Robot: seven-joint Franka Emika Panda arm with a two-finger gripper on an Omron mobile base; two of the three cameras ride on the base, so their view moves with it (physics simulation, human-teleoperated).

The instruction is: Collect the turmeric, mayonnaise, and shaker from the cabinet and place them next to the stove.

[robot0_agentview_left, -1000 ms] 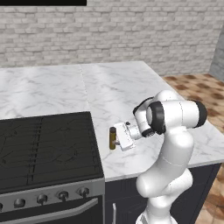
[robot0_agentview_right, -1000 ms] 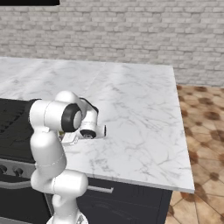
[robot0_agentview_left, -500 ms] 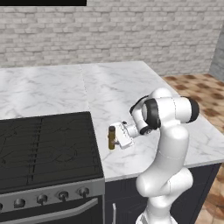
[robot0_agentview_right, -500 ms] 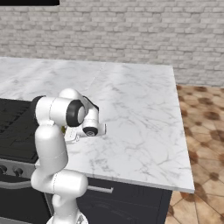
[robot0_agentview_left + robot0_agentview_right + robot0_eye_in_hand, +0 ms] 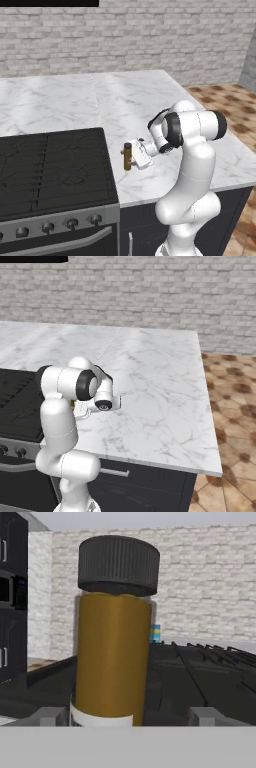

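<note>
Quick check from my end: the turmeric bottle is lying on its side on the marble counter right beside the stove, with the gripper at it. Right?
Not quite. The turmeric bottle is standing upright, not lying on its side; the left base view shows it vertical with its dark cap on top, and the hand view confirms it. The rest holds: it is on the marble counter right beside the stove, with the gripper at it.

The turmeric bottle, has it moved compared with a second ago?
No. In the left base view the turmeric still stands upright on the counter, in the same spot beside the stove as before.
</note>
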